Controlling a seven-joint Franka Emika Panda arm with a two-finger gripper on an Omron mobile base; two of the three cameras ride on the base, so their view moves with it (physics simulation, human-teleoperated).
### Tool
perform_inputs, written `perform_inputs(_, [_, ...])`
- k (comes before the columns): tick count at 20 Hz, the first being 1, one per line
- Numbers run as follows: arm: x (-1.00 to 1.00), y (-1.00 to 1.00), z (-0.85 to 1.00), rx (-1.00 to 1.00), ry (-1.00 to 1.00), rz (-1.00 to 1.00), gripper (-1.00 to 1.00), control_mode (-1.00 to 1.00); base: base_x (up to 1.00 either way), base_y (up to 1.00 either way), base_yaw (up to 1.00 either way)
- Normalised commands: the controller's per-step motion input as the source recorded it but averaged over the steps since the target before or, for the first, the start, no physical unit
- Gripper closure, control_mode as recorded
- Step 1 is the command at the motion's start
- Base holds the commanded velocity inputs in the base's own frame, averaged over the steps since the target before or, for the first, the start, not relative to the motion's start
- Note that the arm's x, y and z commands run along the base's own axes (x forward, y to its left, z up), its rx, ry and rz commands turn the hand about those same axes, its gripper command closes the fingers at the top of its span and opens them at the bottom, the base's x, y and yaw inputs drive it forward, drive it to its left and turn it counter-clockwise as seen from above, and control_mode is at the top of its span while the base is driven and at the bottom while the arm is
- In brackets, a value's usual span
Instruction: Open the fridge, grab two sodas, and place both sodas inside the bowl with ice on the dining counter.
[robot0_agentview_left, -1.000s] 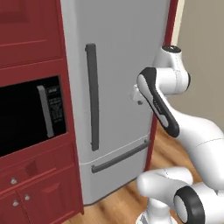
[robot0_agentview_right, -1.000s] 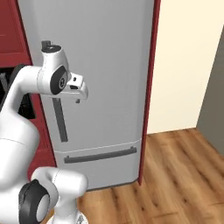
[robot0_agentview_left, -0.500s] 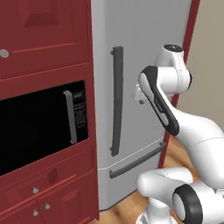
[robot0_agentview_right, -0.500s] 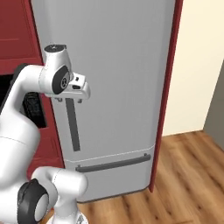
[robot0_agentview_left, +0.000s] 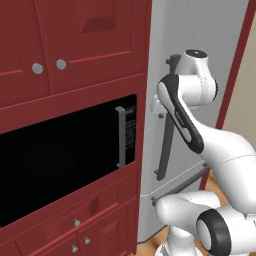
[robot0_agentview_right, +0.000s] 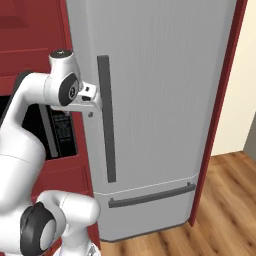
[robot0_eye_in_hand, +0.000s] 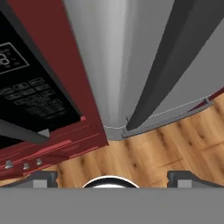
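Hovering: your two-finger gripper spread wide | mid-left of right base view, beside tall light-grey fridge's dark bar handle

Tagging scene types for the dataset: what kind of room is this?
A home kitchen, most likely: a tall grey fridge with a dark bar handle, a black built-in microwave set in red cabinets, and wood flooring.

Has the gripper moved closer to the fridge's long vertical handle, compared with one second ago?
Yes. In the right base view the gripper now sits right beside the fridge handle, where earlier the arm hid part of it. Its jaws are open.
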Motion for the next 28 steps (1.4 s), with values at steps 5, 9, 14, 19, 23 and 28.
perform_inputs(5, [0.02,-0.03,-0.01,0.00,-0.04,0.00,-1.00,-1.00,0.01,0.00,0.00])
perform_inputs(9, [-0.10,-0.57,-0.24,0.04,-0.43,0.02,-1.00,-1.00,0.00,0.00,0.00])
perform_inputs(14, [0.01,-0.60,-0.28,0.07,-0.35,0.12,-1.00,-1.00,0.00,0.00,0.00])
perform_inputs(19, [0.33,-0.17,-0.02,0.04,-0.13,0.13,-1.00,-1.00,0.00,0.00,0.00])
perform_inputs(23, [0.27,-0.01,0.00,0.07,-0.16,0.18,-1.00,-1.00,0.00,0.00,0.00])
perform_inputs(28, [0.31,0.00,0.00,0.06,-0.11,0.20,-1.00,-1.00,0.00,0.00,0.00])
